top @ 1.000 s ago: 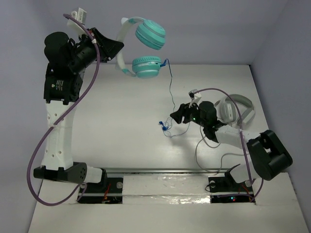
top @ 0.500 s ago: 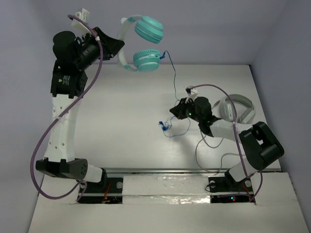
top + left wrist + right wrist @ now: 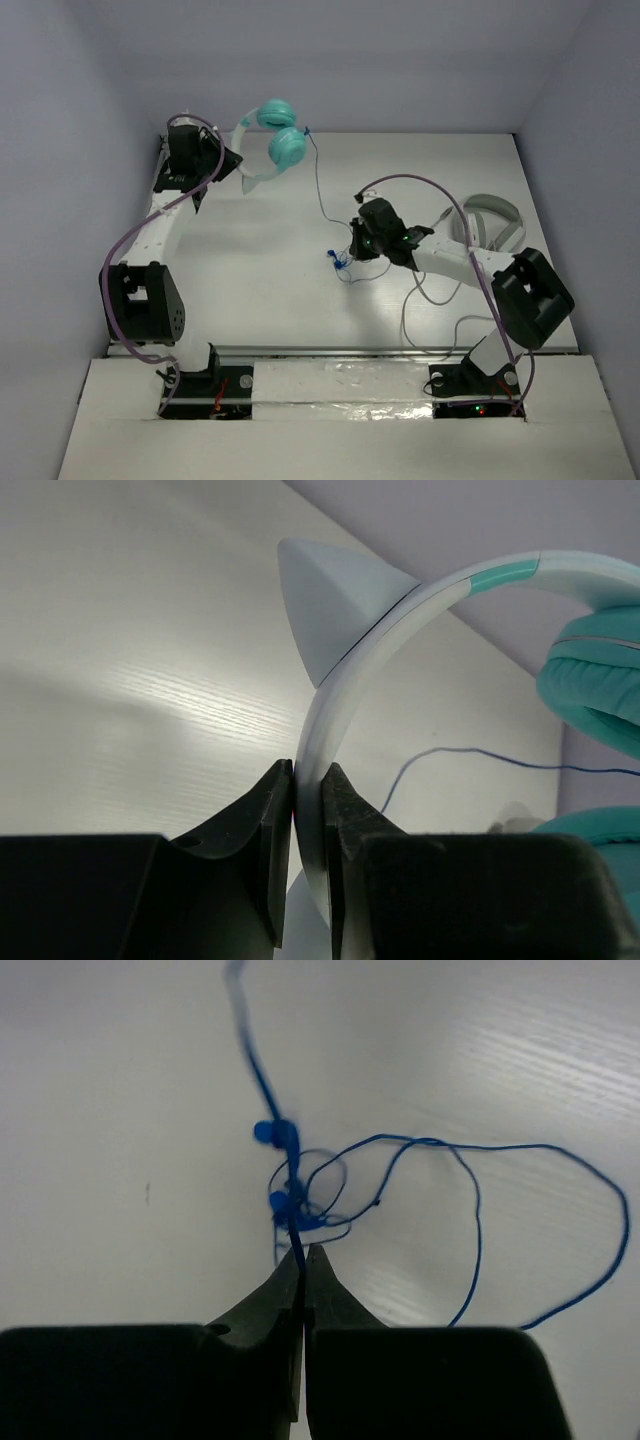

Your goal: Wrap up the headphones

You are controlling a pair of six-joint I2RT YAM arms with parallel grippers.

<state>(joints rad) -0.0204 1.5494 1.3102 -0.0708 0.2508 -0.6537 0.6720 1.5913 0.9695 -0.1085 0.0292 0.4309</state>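
From above, we are seeing the headphones (image 3: 272,140) held at the far left of the tabletop (image 3: 250,270). At the left wrist, the left fingers (image 3: 262,830) are clamping the headband (image 3: 320,730). At the right wrist, the right fingers (image 3: 275,1305) are pinching the cord (image 3: 470,1190) by its tangle (image 3: 295,1200); pulling hard risks tightening it

No legible text, label, brand, number or sign on any surface in the three views.
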